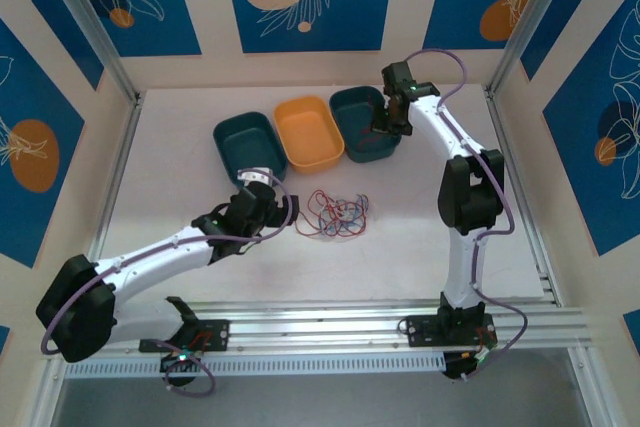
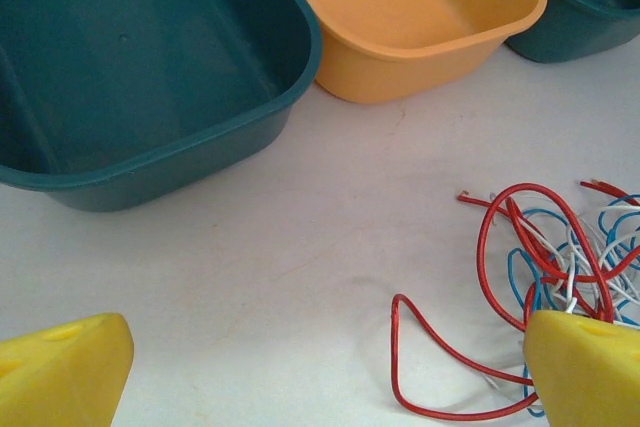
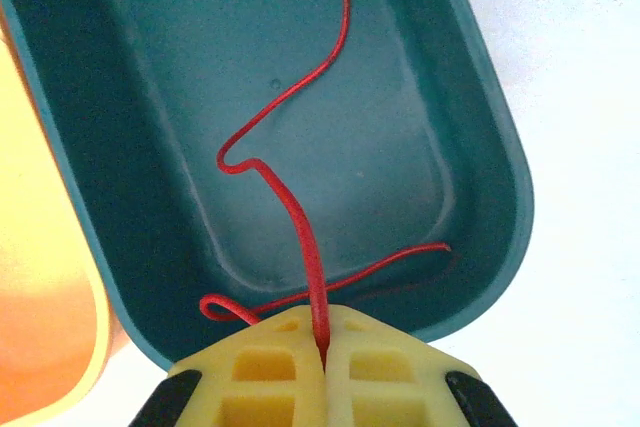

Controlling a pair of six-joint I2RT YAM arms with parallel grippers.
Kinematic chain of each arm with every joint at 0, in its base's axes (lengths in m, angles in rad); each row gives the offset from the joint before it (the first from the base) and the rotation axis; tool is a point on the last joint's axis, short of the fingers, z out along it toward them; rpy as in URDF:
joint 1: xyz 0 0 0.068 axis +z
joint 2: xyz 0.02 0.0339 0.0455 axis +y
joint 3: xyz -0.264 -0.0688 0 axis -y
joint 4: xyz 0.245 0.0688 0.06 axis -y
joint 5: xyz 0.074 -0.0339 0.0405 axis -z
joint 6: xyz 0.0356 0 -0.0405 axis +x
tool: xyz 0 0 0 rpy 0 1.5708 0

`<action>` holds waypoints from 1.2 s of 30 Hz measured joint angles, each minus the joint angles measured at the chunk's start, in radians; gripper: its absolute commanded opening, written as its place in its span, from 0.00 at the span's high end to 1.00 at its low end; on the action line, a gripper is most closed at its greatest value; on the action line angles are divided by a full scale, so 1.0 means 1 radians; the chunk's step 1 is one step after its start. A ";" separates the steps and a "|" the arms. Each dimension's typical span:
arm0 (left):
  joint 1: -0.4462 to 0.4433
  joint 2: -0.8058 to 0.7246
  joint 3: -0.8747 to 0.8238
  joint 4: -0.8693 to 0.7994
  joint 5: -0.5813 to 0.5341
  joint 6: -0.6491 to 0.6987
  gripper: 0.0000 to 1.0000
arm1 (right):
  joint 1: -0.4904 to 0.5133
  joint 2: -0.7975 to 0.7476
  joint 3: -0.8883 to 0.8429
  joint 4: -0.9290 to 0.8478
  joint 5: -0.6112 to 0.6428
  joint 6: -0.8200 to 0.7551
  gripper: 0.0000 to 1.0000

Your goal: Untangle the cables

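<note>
Job has just begun, I think. One red wire (image 3: 300, 217) is out of the pile. The right gripper (image 3: 322, 332) has its fingers shut tight on it at the bottom of the right wrist pic. The rest of that wire lies curled in the teal bin (image 3: 480, 147) under it. In the top pic that bin is the right one of 3 in a row, upper middle of the frame. The orange bin (image 1: 310, 132) in the middle & the other teal bin (image 1: 248, 144) on the left have nothing in them, as far as I can see.

The rest of the cables (image 1: 335, 215) sit in a loose heap on the white counter (image 1: 180, 167), near the middle of the top pic, just below the bins. Red, blue & white ones loop thru each other, so they are not pulled apart yet.

The left gripper (image 2: 320, 377) has its fingers open wide & holds nothing. It is low over the counter. One yellow finger is at the lower left of the left wrist pic. The other is at the lower right, at the edge of the heap, w/ a red loop lying between them.

So approx 1 wire is sorted, but it is not let go yet. Most of the job is left: the whole heap needs picking apart, one wire at a time.
</note>
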 measured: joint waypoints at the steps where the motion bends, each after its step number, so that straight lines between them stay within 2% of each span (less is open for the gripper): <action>1: 0.000 0.000 0.001 0.000 0.000 0.000 0.00 | 0.000 0.003 0.000 0.002 0.000 0.000 1.00; 7: 0.000 0.000 0.003 0.000 0.006 0.000 0.00 | -0.003 0.062 0.027 0.006 0.000 0.000 0.98; 16: 0.000 0.000 0.004 0.000 0.011 0.000 0.00 | -0.008 0.107 0.053 -0.005 0.001 -0.001 0.69; 20: 0.000 0.015 0.021 0.000 0.014 0.000 0.00 | -0.008 0.100 0.053 -0.010 0.008 -0.002 0.61; 27: 0.000 0.026 0.035 0.000 0.026 0.002 0.00 | -0.010 -0.017 0.028 -0.019 0.016 -0.005 0.51; 36: 0.000 0.034 0.040 0.001 0.044 0.019 0.00 | 0.007 -0.204 -0.057 -0.015 0.014 -0.003 0.50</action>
